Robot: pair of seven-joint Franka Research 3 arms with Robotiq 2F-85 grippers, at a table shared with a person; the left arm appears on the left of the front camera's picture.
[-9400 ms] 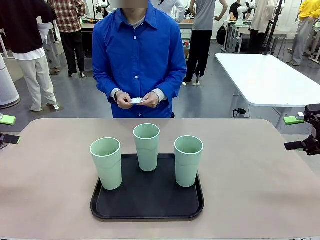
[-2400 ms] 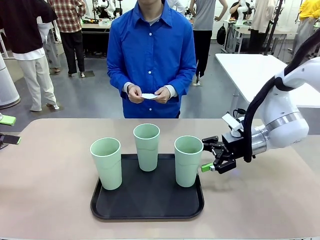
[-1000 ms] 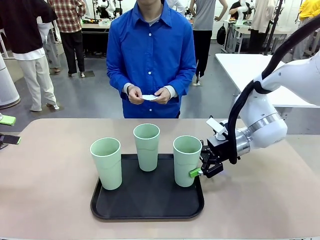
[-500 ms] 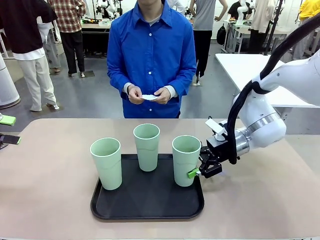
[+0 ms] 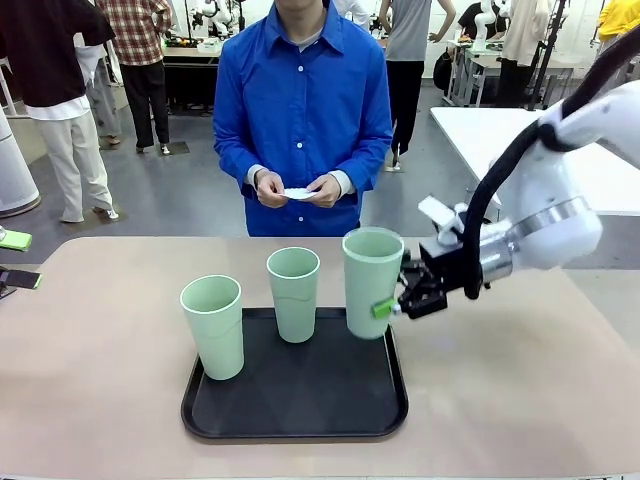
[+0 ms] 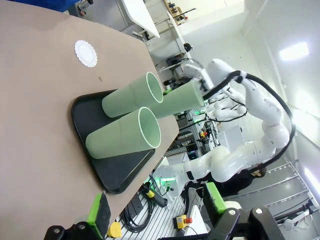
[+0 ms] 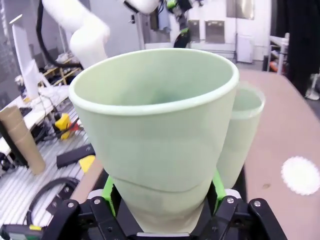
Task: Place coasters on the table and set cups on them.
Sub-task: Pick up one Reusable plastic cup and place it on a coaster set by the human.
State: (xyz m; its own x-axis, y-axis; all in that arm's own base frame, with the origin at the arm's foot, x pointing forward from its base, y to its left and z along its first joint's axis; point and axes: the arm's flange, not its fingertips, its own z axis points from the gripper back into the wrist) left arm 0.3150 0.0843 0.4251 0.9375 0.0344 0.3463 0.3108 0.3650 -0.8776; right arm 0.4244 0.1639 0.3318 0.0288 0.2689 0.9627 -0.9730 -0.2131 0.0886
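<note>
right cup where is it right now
Front view: the right cup is gripped by the right claw, held just above the tray's right edge, next to the middle cup.

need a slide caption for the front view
Right gripper holds one cup above the tray, two more cups stand on it; a person across the table holds a coaster.
</note>
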